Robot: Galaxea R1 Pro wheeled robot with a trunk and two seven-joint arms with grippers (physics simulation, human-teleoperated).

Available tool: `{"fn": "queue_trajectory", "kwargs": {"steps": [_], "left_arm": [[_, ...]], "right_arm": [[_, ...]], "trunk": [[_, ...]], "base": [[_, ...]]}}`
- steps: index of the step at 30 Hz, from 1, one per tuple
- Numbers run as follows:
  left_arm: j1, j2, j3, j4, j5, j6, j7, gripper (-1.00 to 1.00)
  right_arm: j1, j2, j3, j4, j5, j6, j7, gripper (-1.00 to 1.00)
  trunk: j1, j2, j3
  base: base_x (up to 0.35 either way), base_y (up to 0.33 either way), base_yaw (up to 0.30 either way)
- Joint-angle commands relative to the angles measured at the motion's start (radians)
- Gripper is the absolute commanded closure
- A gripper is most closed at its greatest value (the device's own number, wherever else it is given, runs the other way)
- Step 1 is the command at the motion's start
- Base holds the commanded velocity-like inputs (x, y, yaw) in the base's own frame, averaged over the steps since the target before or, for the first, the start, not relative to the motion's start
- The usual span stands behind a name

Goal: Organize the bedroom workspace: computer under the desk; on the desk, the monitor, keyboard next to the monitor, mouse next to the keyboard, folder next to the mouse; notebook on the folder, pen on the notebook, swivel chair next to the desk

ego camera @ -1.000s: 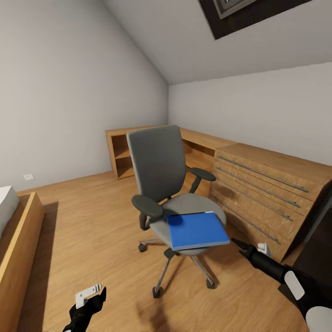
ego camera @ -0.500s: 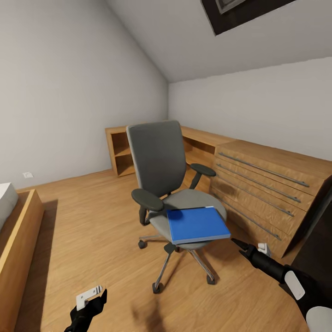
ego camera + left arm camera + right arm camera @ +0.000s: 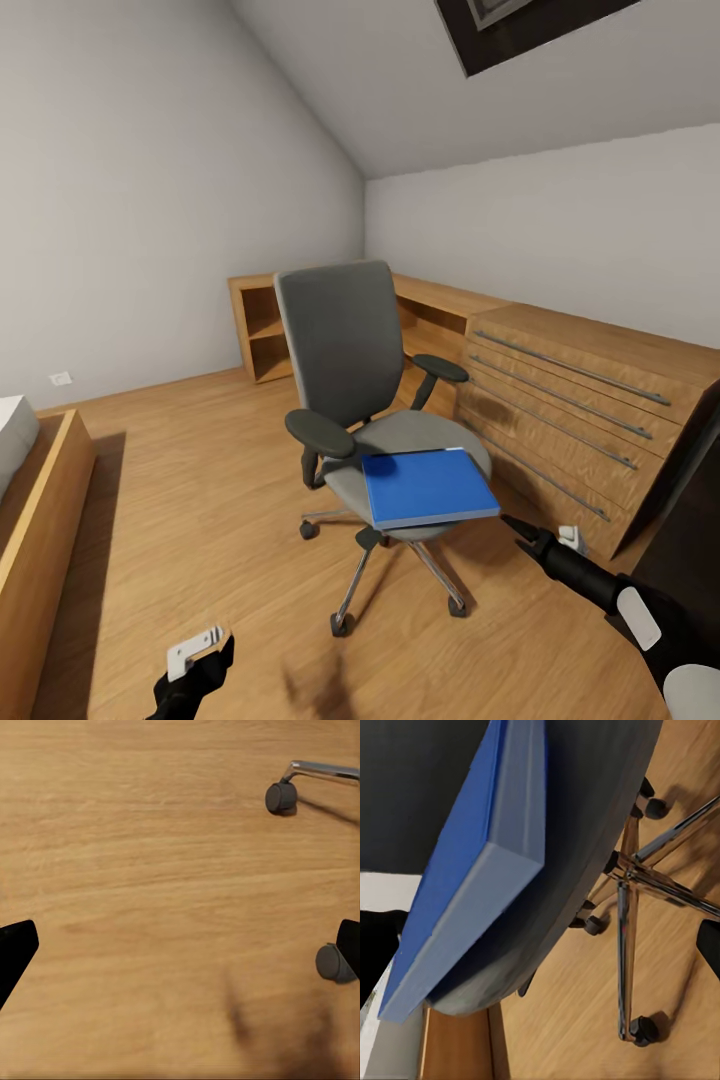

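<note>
The swivel chair [image 3: 340, 350], grey with black armrests and a chrome star base, stands mid-room on the wooden floor. A flat blue folder [image 3: 428, 487] lies on the front of its seat, overhanging slightly. My right gripper [image 3: 530, 535] hovers just right of the folder's near corner, a little below seat height. In the right wrist view it [image 3: 540, 945] is open, looking along the folder's edge [image 3: 472, 870] and the seat's rim [image 3: 585, 817]. Low at the front left, my left gripper [image 3: 200, 660] is open over bare floor, near two chair castors [image 3: 280, 796]. The desk is out of view.
A light wooden drawer chest [image 3: 580, 400] runs along the right wall behind the chair, joined to a low open shelf [image 3: 265, 330] in the corner. A wooden bed frame [image 3: 40, 520] borders the left. A dark panel [image 3: 690, 500] stands at the right edge.
The camera shifted slightly a second ago, so the chair sits a bit higher in the picture. My left gripper has sunk a little. The folder and right gripper have stayed put.
</note>
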Motion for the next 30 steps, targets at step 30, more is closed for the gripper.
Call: {"fn": "queue_trajectory", "kwargs": {"steps": [30], "left_arm": [[-0.001,0.0,0.008,0.021,-0.009,-0.003,-0.009,-1.0]], "right_arm": [[-0.001,-0.009,-0.001,-0.001,-0.001,0.037,0.08,-1.0]], "trunk": [[0.0,0.0,-0.001]], "base": [[0.056,0.0,0.0]]}}
